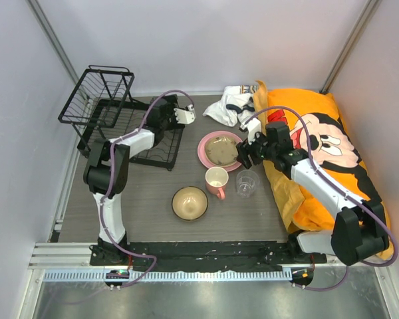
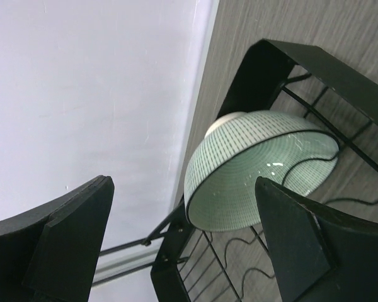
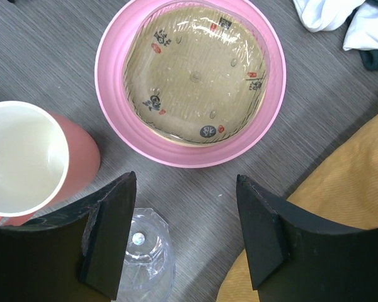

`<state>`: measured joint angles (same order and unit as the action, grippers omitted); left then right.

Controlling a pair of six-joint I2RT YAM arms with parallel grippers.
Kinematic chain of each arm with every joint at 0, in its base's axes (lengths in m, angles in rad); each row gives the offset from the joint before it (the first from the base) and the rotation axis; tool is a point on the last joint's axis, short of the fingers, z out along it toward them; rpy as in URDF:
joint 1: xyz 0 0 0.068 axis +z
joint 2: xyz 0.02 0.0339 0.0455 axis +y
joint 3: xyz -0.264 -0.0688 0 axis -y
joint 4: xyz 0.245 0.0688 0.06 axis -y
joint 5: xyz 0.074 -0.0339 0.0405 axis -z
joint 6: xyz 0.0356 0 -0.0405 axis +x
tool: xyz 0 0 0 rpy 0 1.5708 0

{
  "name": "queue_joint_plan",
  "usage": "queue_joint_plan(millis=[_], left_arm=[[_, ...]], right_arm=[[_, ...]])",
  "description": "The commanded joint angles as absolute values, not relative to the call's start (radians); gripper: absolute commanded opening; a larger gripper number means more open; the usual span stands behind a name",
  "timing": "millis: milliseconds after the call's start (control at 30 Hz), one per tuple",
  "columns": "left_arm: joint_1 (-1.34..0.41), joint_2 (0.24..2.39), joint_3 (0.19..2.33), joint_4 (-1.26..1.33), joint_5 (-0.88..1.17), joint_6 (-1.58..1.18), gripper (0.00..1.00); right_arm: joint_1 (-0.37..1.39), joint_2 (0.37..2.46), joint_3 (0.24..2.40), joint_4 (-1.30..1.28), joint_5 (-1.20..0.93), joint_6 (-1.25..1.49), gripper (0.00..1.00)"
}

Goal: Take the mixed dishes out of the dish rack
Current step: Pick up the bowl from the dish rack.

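Closest to the lens, the black fingers (image 3: 107, 239) of the right gripper (image 3: 186, 182), spread apart above the table (image 3: 195, 207) and grasping nothing. Just beyond them, the large pink plate (image 3: 110, 82), flat on the table right of centre and toward the far edge, with the smaller tan shallow dish (image 3: 195, 69) nested inside it. Nothing in the dish but its painted marks. On the plate's near side, the pink mug (image 3: 31, 157), upright, its cream inside bare. Just right of the mug in the overhead view, the clear glass cup (image 3: 145, 264), partly hidden behind one finger. Closer to the near edge, at centre, a dark-sided bowl (image 1: 189, 203) with a cream inside, likewise holding nothing.

At the far-left corner, the dish rack (image 2: 283, 69): raised upper basket (image 1: 96, 100) showing only its own wires, lower tray (image 1: 167, 147) holding one mint-green bowl (image 2: 252, 170), ribbed and tipped up on its edge among the wavy wires. Facing that bowl, the left gripper (image 2: 183, 185), fingers fully released, the bowl in view between them and not gripped.

Along the right edge, an orange cartoon-mouse cushion (image 1: 319, 143) beneath the right arm. At the far edge, a crumpled white cloth (image 1: 229, 105).
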<state>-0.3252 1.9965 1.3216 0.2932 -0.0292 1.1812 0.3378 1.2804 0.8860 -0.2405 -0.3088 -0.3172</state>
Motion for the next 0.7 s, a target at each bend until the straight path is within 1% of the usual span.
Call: queue_joint_plan(millis=[0,100,133,200,233,300,400,600,667], left_arm=[[-0.307,2.037,1.396,0.374,0.023,1.2,0.98],[-0.301,2.066,1.416,0.373,0.023,1.209,0.91],[-0.301,2.072,1.417,0.374,0.025,1.215,0.86],[-0.299,2.088,1.42,0.379,0.025,1.223,0.81],[-0.299,2.094,1.422,0.383,0.025,1.23,0.77],[-0.298,2.109,1.43,0.391,0.02,1.233,0.75],[-0.298,2.121,1.434,0.41,0.017,1.229,0.66],[-0.298,2.146,1.442,0.46,0.006,1.229,0.56],[-0.298,2.152,1.447,0.462,-0.02,1.226,0.5]], right_arm=[[0.333,1.298,0.89,-0.225,-0.31,-0.334,0.69],[0.333,1.31,0.891,-0.229,-0.313,-0.337,0.69],[0.333,1.313,0.894,-0.233,-0.313,-0.337,0.69],[0.333,1.316,0.893,-0.233,-0.313,-0.339,0.69],[0.334,1.316,0.894,-0.235,-0.311,-0.339,0.69],[0.333,1.318,0.894,-0.235,-0.31,-0.339,0.69],[0.333,1.318,0.894,-0.236,-0.307,-0.339,0.69],[0.33,1.319,0.893,-0.236,-0.305,-0.341,0.69],[0.33,1.322,0.893,-0.236,-0.305,-0.342,0.69]])
